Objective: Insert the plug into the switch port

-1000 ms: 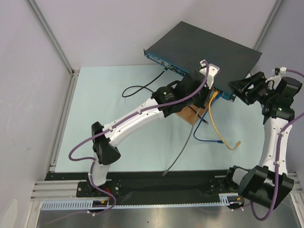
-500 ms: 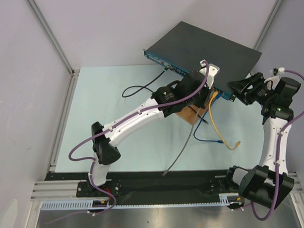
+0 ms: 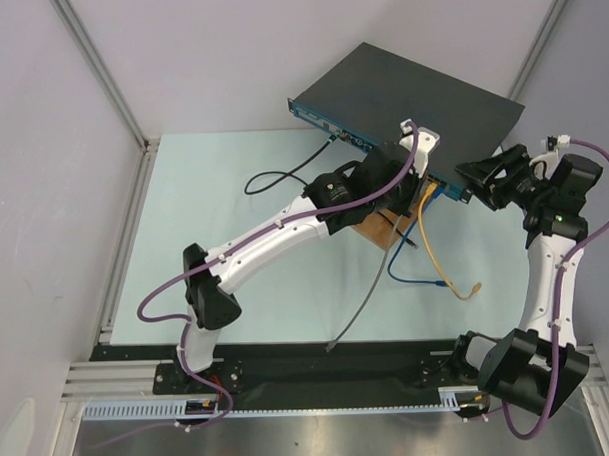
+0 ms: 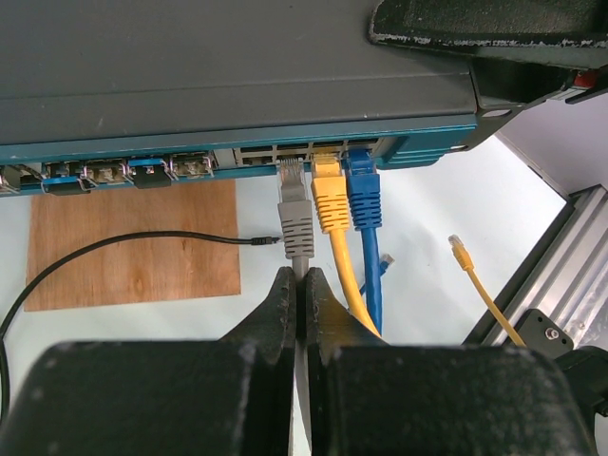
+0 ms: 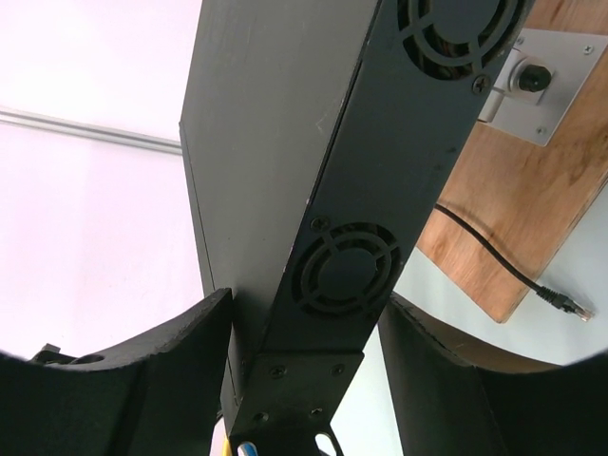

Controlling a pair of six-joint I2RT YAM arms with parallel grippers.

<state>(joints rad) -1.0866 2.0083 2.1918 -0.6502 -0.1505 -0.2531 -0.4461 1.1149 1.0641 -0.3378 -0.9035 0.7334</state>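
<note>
- Left gripper (image 4: 296, 277): the fingers are closed on the grey cable (image 3: 362, 301) directly behind the grey plug (image 4: 295, 214). Nothing else is in the grip.
- Right gripper (image 5: 309, 306): the fingers straddle the fan end of the switch (image 4: 237, 76), one beside each broad face. You do not appear to be clamping it as a brace.
- Location: the plug's nose sits at the mouth of a port (image 4: 288, 164) in the teal front face, just left of the seated yellow plug (image 4: 330, 195) and blue plug (image 4: 363, 190). More of its clear tip shows than on those two, so it is judged not fully home.
- Orientation: the long axis runs from your left fingers to the front face, nose toward the port and near parallel to its neighbours. The latch side cannot be told.
- Recommendation: push along that axis only, with no drift toward the yellow plug. You grip cable rather than plug body, so it may buckle. Advance slowly and let the right gripper clamp the switch to take the reaction.
</note>
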